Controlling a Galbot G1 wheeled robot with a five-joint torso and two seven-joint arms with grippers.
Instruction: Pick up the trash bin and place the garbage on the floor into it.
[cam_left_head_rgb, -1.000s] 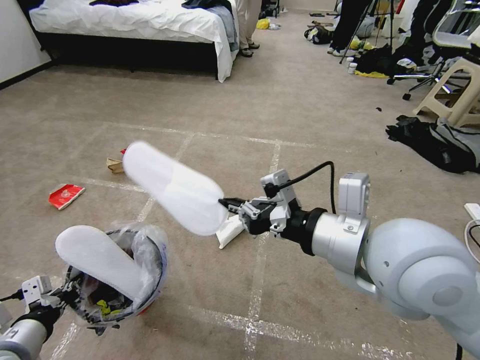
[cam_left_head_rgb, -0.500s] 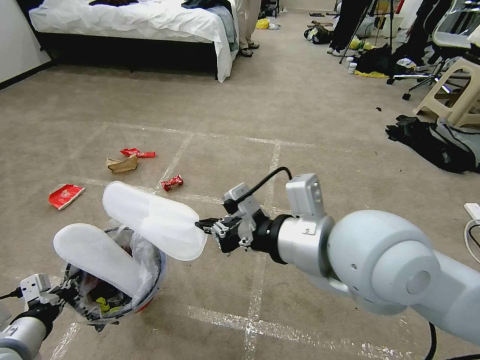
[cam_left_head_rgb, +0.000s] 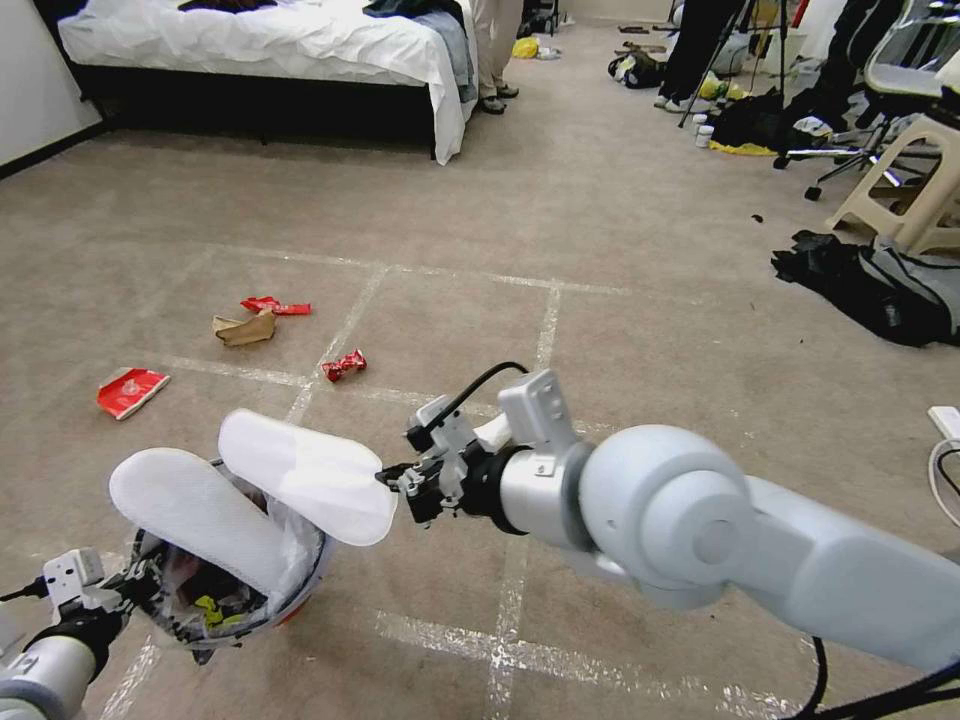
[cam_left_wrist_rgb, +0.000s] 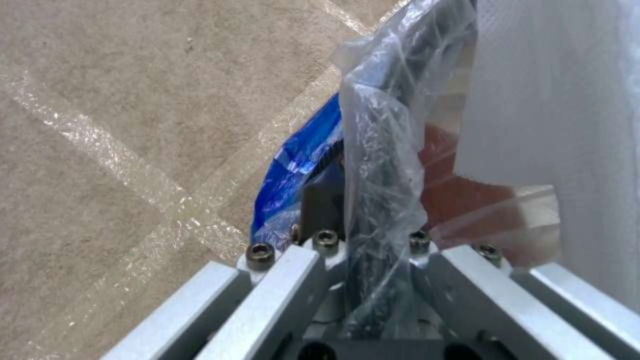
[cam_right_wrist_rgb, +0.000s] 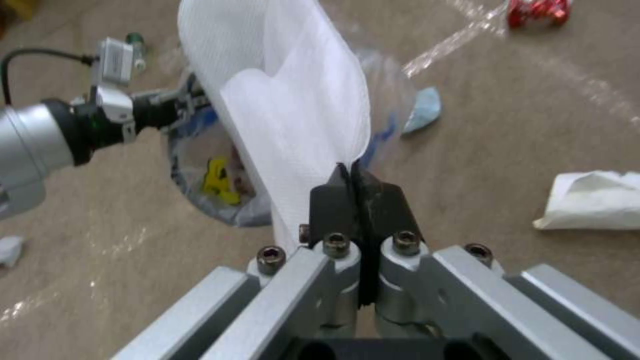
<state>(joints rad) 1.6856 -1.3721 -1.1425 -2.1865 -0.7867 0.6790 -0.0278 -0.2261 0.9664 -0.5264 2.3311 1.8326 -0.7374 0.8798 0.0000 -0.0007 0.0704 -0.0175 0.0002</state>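
Head view first: right gripper (cam_left_head_rgb: 392, 482) clamped on the toe edge of a white slipper (cam_left_head_rgb: 305, 474), heel end hanging just over the far rim of the trash bin (cam_left_head_rgb: 300, 590). Left gripper (cam_left_head_rgb: 135, 588) pinched on the near rim, black edge and crinkled liner (cam_left_wrist_rgb: 380, 150) squeezed between its jaws, bin held just off the floor (cam_left_head_rgb: 640, 330).

For a clean drop, probably best to carry the slipper further over the opening and tip the heel down before letting go; flat and floppy, likely to flop over the rim otherwise. Worth keeping the bin level too, since the grip sits on one side only.

Inside the bin: another white slipper (cam_left_head_rgb: 195, 515) standing slanted, sticking well above the rim beside the left gripper; something yellow-green (cam_left_head_rgb: 208, 610) low down; hints of red under the plastic. Room left looks tight.

Beyond the right gripper, well apart on the carpet: a small red wrapper (cam_left_head_rgb: 343, 365), brown paper (cam_left_head_rgb: 243, 329) with a red wrapper (cam_left_head_rgb: 274, 305) touching it, and a flat red packet (cam_left_head_rgb: 131, 389). Right wrist view adds white paper (cam_right_wrist_rgb: 593, 200) and a pale blue mask (cam_right_wrist_rgb: 422, 110) lying near the bin.
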